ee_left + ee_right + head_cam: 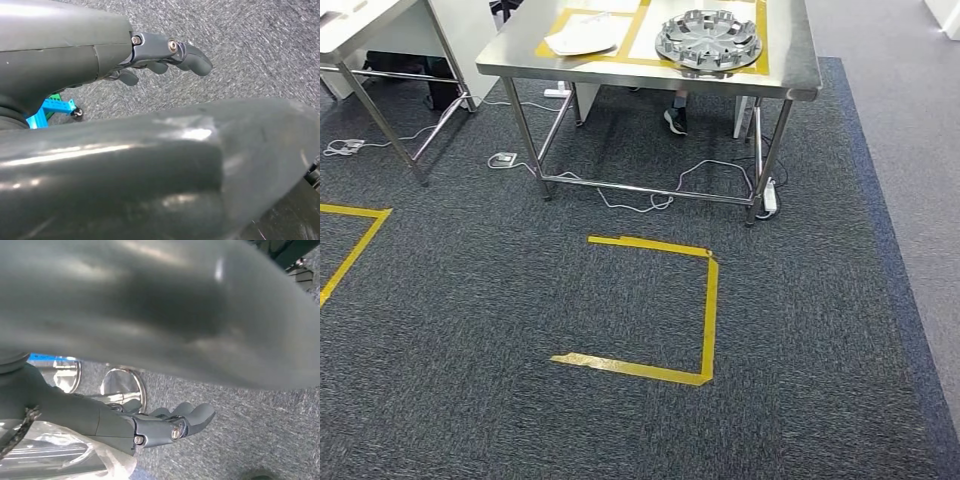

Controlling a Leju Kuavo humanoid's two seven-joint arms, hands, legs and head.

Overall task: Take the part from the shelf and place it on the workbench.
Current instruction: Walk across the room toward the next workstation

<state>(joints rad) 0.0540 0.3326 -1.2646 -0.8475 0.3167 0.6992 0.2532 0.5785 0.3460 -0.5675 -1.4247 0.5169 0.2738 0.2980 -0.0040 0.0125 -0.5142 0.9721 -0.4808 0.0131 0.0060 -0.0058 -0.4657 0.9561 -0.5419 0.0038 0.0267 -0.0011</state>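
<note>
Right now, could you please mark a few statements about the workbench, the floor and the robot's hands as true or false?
1. A silver wheel cover lies on the steel workbench. True.
2. The left hand grips the wheel cover. False: it holds nothing, with grey carpet beyond its fingers.
3. Yellow tape marks a partial square on the carpet in front of the workbench. True.
4. The papers lie on the floor. False: they lie on the workbench, beside the wheel cover.
5. A person's shoe shows under the workbench. True.
6. The right hand holds a part. False: its fingers are stretched out with nothing in them.
</note>
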